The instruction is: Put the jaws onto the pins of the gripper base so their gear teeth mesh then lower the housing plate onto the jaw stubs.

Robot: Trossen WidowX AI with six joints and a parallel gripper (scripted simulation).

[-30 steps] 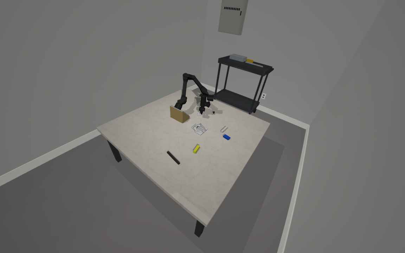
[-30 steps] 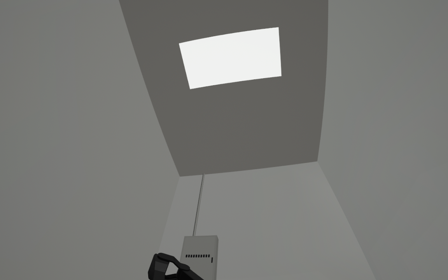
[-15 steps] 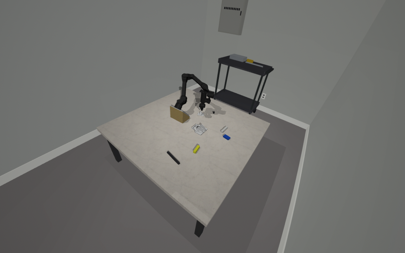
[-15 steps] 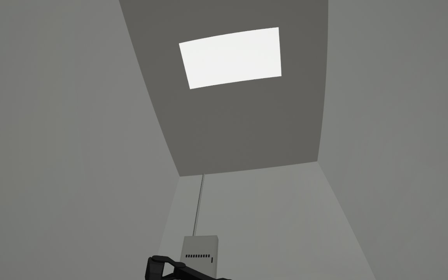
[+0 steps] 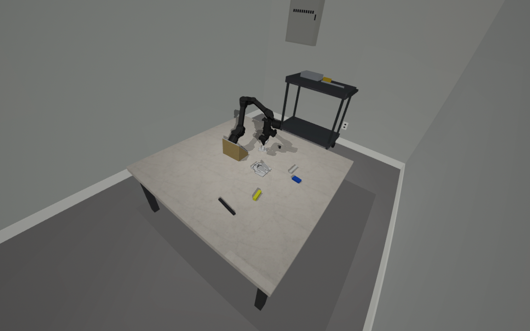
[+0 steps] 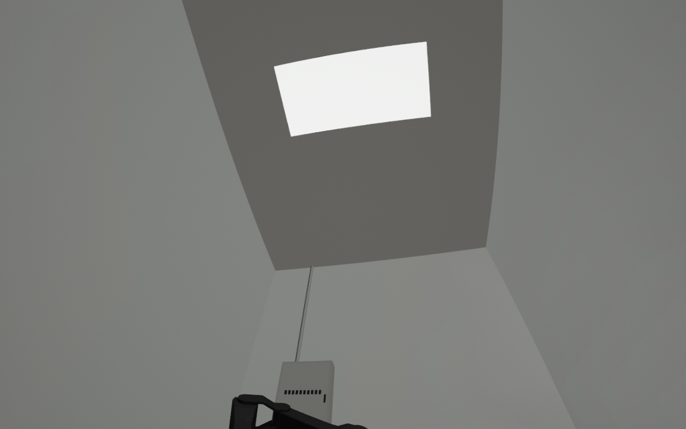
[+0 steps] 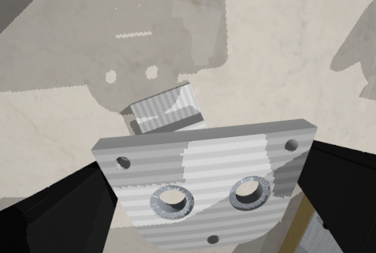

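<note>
Between gripper fingers: housing plate [image 7: 219,155].

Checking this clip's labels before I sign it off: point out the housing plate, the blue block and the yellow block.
housing plate [image 7: 211,167]: wrist view, ribbed face
blue block [image 5: 296,179]: top view, upper face
yellow block [image 5: 256,195]: top view, upper face

The grey housing plate [image 5: 262,149] [image 7: 219,159] (two round collars, three small holes) is hanging above the tabletop; the gripper-base assembly [image 5: 261,168] is lying apart.
</note>
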